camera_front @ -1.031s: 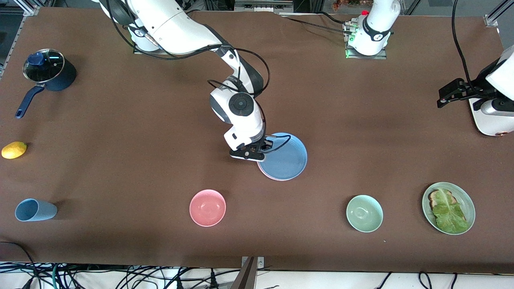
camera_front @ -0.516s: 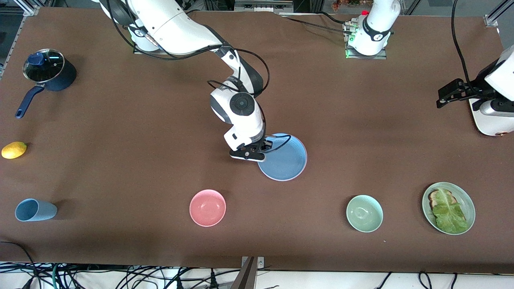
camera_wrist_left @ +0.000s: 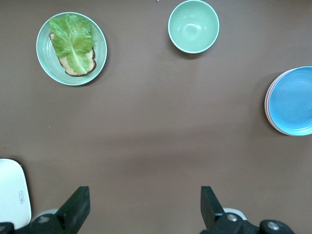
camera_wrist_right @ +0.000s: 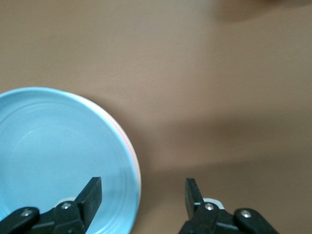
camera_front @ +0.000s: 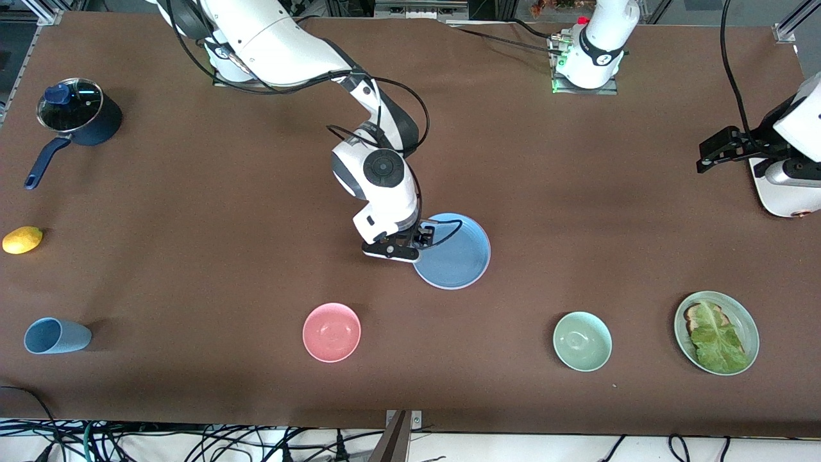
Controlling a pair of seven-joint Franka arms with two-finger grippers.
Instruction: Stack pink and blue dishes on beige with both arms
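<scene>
The dusty blue plate (camera_front: 457, 253) (camera_wrist_right: 53, 156) (camera_wrist_left: 295, 100) lies on top of a stack at the table's middle. A thin salmon rim of the pink plate (camera_wrist_right: 133, 152) (camera_wrist_left: 267, 105) peeks from under it. The beige plate is hidden under them. My right gripper (camera_front: 421, 239) (camera_wrist_right: 144, 187) hangs open just above the stack's edge on the right arm's side, one finger over the blue plate, the other over bare table. My left gripper (camera_front: 709, 157) (camera_wrist_left: 145, 200) waits open and empty above the table at the left arm's end.
Near the front edge stand a light blue cup (camera_front: 54, 335), a pink bowl (camera_front: 331, 332), a pale green bowl (camera_front: 582, 341) (camera_wrist_left: 193, 26) and a green plate with toast and lettuce (camera_front: 744, 314) (camera_wrist_left: 100, 44). A lemon (camera_front: 22, 239) and a lidded dark pot (camera_front: 77, 119) sit at the right arm's end.
The blue plate dropped from a slight offset to lie squarely on the pink one. My right gripper has pulled a little away from the stack. The left arm has not moved.
</scene>
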